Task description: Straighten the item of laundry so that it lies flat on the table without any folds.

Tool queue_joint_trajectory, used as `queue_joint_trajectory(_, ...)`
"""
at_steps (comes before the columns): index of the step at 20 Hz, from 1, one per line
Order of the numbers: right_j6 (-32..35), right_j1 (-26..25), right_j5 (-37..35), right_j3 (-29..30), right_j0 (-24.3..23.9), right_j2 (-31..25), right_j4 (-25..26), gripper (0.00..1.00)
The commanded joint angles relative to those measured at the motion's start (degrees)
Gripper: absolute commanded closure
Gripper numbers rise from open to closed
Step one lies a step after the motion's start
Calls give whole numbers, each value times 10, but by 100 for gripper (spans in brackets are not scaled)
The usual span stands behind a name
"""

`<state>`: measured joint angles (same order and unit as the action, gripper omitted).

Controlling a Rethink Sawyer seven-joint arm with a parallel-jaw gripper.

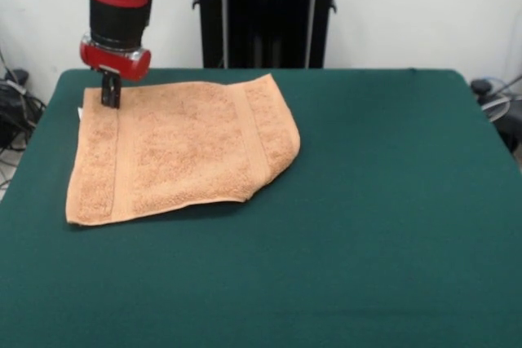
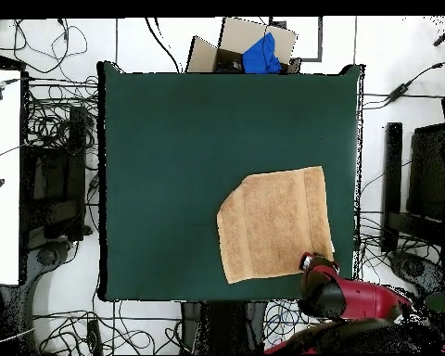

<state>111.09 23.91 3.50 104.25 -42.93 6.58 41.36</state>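
Cardboard box (image 2: 228, 48) with blue cloth (image 2: 261, 54); floor cables (image 2: 55, 120).

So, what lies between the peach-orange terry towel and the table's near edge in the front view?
Nothing: between the peach-orange terry towel and the near edge, only the bare dark green table shows in the front view.

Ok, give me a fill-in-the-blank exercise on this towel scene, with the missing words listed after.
1. The towel lies on a dark ____ table.
2. The gripper stands at one ____ of the towel.
3. In the front view, the towel's right-hand near corner is ____ under.
4. The arm's shell is ____ and black.

Missing words: green; corner; folded; red
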Motion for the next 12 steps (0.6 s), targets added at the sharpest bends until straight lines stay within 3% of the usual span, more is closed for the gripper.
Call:
queue_joint_trajectory(1,-25,-62,-90,-49,-4,12,43,100)
queue_joint_trajectory(2,-20,-62,-79,-49,-2,14,45,100)
queue_joint_trajectory(3,-7,-64,-64,-47,-1,15,44,0)
queue_joint_trajectory(12,29,-78,-22,-40,32,37,30,0)
